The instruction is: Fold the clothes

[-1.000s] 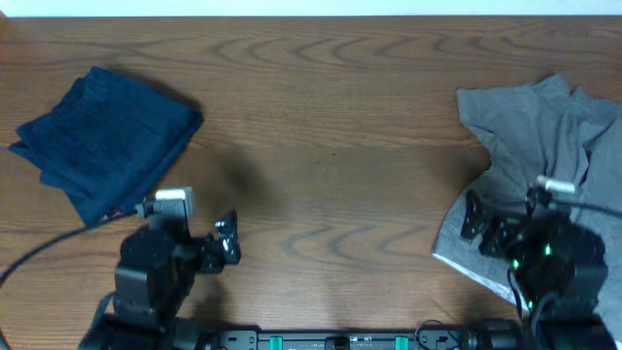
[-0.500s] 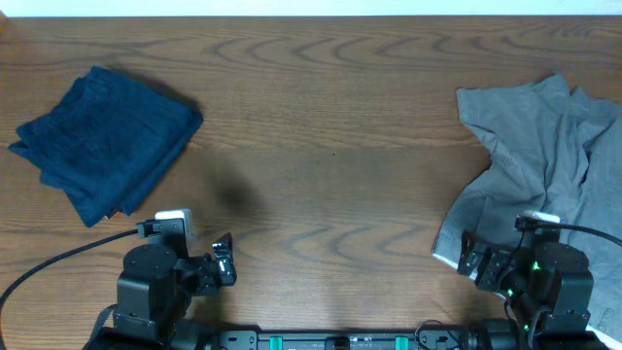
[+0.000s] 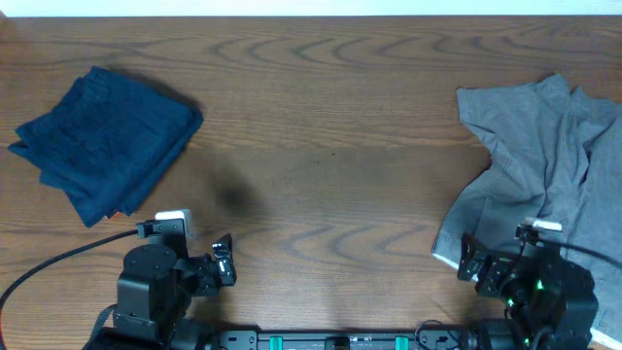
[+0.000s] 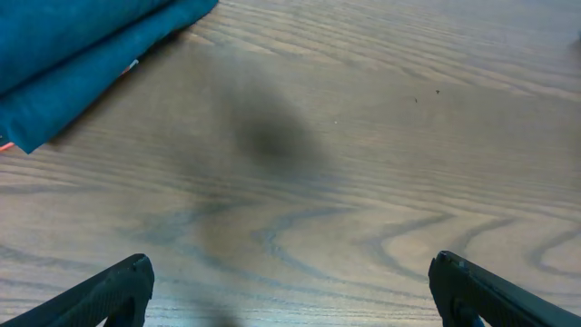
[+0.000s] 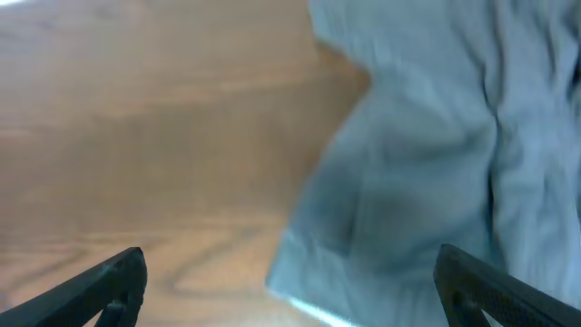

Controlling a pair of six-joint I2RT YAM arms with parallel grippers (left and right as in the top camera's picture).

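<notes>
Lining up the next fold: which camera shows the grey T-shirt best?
The overhead view: it shows most of the grey T-shirt, crumpled, though it runs off the frame edge. The right wrist view shows only a blurred part of it along one hem. The left wrist view shows none of it.

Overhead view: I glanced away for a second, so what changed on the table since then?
The left pincer and right pincer drew back toward the near edge of the table, both open, holding nothing. The blue shorts and grey T-shirt did not move.
</notes>
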